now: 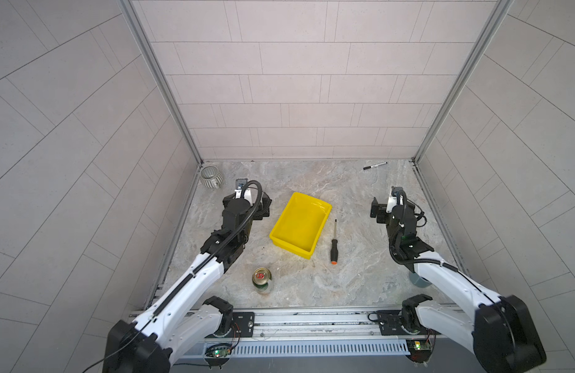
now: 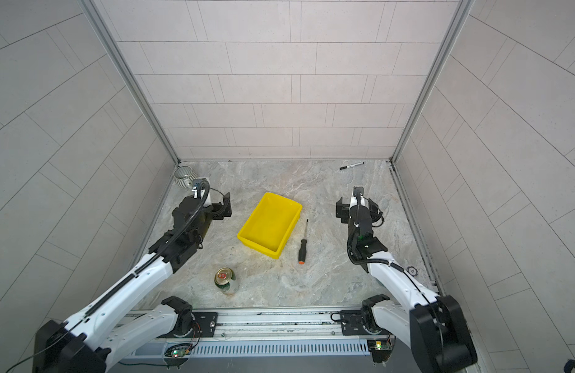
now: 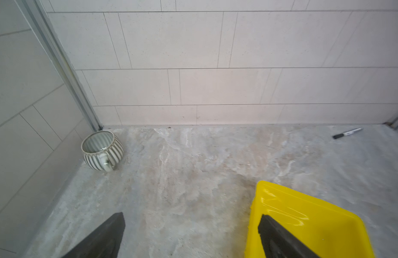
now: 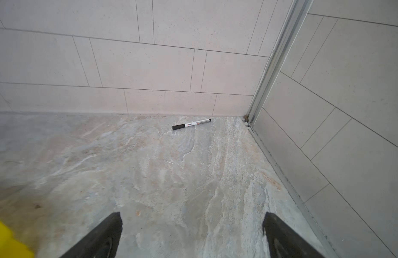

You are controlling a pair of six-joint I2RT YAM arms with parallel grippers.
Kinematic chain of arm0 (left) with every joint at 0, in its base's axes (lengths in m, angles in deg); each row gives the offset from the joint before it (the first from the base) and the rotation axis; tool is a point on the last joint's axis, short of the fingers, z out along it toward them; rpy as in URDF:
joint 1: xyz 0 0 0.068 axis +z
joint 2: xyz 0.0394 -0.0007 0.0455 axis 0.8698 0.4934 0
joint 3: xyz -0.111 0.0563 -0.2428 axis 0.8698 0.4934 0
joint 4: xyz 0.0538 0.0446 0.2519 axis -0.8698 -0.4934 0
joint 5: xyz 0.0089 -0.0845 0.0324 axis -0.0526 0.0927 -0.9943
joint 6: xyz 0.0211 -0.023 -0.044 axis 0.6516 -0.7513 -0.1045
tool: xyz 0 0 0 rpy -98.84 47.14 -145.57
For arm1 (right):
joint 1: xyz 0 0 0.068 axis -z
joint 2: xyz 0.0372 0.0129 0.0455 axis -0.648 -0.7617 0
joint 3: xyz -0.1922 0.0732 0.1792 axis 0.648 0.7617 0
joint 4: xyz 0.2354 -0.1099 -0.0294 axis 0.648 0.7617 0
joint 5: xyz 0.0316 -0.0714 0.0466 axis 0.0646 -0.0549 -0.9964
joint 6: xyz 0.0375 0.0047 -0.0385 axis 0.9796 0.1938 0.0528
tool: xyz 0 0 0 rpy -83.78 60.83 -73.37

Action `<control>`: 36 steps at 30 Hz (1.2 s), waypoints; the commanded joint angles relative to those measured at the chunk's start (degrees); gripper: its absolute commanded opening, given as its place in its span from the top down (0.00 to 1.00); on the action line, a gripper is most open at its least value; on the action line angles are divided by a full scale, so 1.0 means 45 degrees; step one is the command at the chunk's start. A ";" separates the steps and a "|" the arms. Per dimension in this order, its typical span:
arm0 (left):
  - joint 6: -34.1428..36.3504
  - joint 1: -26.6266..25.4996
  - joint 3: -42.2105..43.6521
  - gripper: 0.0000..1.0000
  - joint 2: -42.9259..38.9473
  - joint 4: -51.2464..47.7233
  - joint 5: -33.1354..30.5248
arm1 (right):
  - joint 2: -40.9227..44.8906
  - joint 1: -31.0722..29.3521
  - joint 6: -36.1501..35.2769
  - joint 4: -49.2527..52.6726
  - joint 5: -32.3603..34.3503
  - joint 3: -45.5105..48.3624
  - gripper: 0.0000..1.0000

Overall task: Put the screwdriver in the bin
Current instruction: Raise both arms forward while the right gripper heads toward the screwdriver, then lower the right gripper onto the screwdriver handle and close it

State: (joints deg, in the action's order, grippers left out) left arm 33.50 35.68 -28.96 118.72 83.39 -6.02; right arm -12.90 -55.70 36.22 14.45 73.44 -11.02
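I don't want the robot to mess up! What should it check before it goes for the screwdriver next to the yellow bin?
1. Slim screwdriver with black handle and orange end cap lies flat on the marble table, beside the bin, not touching it: ok.
2. Shallow yellow plastic bin is empty, open side up: ok.
3. Right gripper is open and empty: ok.
4. Left gripper is open and empty: ok.
5. Nothing lies between right gripper and screwdriver; the green drink can and black-capped white marker pen lie away from that path: ok.
6. Screwdriver inside bin: not ok, not yet.
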 commanded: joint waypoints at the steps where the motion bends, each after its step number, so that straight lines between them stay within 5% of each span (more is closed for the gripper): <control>1: -0.1336 0.0031 0.0338 0.00 -0.1198 -0.4102 0.1965 | 0.1801 -0.0025 0.6658 0.9298 0.2234 -0.0817 0.00; 4: -0.1614 0.0032 0.1841 0.00 -0.2075 -0.4072 0.2150 | 0.3182 0.0526 0.5047 0.7974 -0.0560 0.1486 0.04; 9: -0.3183 0.0149 0.1839 0.00 -0.1719 -0.5010 -0.0445 | 0.5009 -0.0020 0.4929 0.7486 -0.0488 0.2737 0.09; 18: -0.3981 0.0188 0.2027 0.00 -0.1724 -0.5437 -0.1443 | 0.4904 -0.0943 0.4743 0.7242 -0.0153 0.2733 0.09; 24: -0.7668 0.0405 0.2416 0.00 -0.1719 -0.7815 -0.5348 | 0.3428 -0.2183 0.5127 0.7805 -0.0036 0.1782 0.07; 29: -0.7203 0.0462 0.2713 0.00 -0.1825 -0.7115 -0.4693 | 0.0696 -0.3440 0.8106 0.7971 -0.3250 0.1012 0.13; 36: -0.7054 0.0461 0.2752 0.01 -0.1719 -0.6819 -0.4435 | -0.3004 -0.6088 0.8928 0.9471 -0.3271 -0.1900 0.13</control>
State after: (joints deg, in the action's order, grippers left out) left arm 2.16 37.56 -17.05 111.12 52.33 -25.03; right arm -23.48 -81.01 72.57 53.35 59.41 -15.04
